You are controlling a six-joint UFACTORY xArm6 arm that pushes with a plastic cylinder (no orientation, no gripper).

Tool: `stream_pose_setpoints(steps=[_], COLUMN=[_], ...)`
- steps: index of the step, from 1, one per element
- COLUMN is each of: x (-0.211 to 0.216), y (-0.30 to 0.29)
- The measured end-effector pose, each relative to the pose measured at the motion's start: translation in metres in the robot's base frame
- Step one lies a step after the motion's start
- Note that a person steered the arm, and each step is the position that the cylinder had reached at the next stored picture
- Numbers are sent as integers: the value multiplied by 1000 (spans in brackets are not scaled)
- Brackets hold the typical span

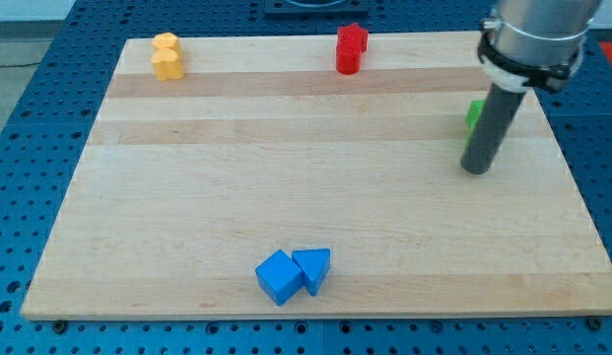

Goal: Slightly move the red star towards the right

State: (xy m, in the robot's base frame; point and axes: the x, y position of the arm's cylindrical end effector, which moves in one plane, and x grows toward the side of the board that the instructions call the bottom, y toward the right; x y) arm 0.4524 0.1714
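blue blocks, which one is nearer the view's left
The blue cube; the blue triangle touches it on the view's right side.

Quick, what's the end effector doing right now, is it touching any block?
My tip: holding nothing, beside the green block, far right of the red star.

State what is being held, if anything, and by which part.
Nothing is held. My tip rests free on the board, beside the green block, far from the red star.

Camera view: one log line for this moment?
my tip: right side, beside green block | red star: top edge, untouched | tip far right of star
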Motion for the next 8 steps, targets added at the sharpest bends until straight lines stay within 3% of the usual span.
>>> stream_pose_setpoints(steps=[2, 4, 6, 7, 8], x=[-20, -117, -228, -260, -260], y=[-99, -176, -200, -199, -195])
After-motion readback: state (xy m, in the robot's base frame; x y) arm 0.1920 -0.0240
